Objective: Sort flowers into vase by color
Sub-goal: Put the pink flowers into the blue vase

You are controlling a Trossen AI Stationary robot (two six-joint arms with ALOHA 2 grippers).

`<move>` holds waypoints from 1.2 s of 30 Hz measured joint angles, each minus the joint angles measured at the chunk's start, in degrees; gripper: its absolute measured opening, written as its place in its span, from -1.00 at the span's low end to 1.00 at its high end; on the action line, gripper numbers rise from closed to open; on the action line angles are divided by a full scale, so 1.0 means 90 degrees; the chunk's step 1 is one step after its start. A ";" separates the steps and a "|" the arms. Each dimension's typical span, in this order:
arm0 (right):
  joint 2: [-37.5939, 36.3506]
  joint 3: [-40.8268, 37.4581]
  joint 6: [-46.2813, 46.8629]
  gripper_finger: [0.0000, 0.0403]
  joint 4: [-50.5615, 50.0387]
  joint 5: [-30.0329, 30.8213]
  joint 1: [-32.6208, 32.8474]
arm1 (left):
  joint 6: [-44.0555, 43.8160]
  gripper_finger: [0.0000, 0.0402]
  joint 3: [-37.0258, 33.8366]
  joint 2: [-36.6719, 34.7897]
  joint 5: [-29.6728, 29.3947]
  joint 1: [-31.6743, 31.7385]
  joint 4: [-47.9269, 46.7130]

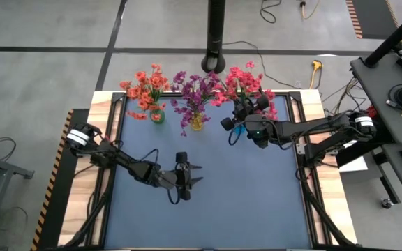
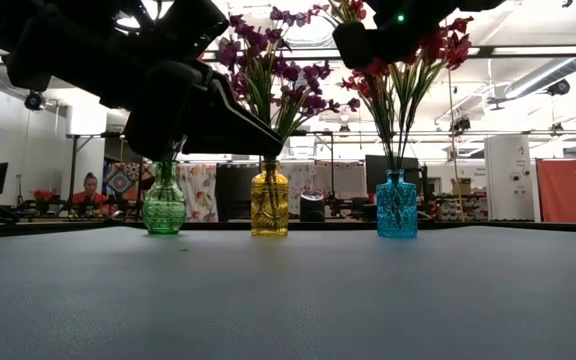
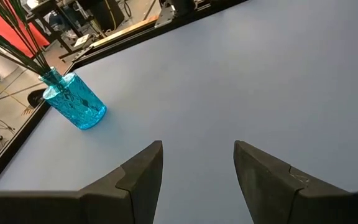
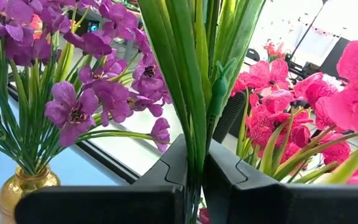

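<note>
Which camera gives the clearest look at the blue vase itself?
The low view: the blue vase stands fully side-on, upright, stems rising from its neck. The left wrist view shows it whole too, but off at an angle. From above it is partly hidden by the right gripper. The right wrist view shows stems, blossoms and the yellow vase, but no blue vase.

Grey concrete floor [image 1: 40, 77] with cables [image 1: 285, 63], a red partition [image 2: 563, 190] and overhead strip lights [image 2: 528, 50] out back.
</note>
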 joint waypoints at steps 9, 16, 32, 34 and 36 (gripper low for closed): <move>0.0000 0.0000 -0.0032 -0.89 -0.0039 0.0000 0.0000 | -0.0002 -0.10 0.0000 0.0000 -0.0002 0.0000 -0.0002; 0.0000 0.0000 -0.0037 -0.89 -0.0044 0.0000 0.0000 | -0.0005 -0.10 0.0002 0.0000 -0.0002 0.0000 -0.0005; 0.0000 0.0000 0.0130 -0.81 -0.0051 0.0005 0.0000 | -0.0005 -0.10 0.0002 0.0000 -0.0007 0.0002 -0.0008; 0.0000 0.0000 0.0135 -0.77 -0.0053 0.0007 0.0000 | -0.0005 -0.10 0.0002 0.0000 -0.0007 0.0002 -0.0007; 0.0000 0.0000 0.0266 -0.73 -0.0126 0.0010 0.0000 | -0.0005 -0.10 0.0002 0.0000 -0.0007 0.0002 -0.0009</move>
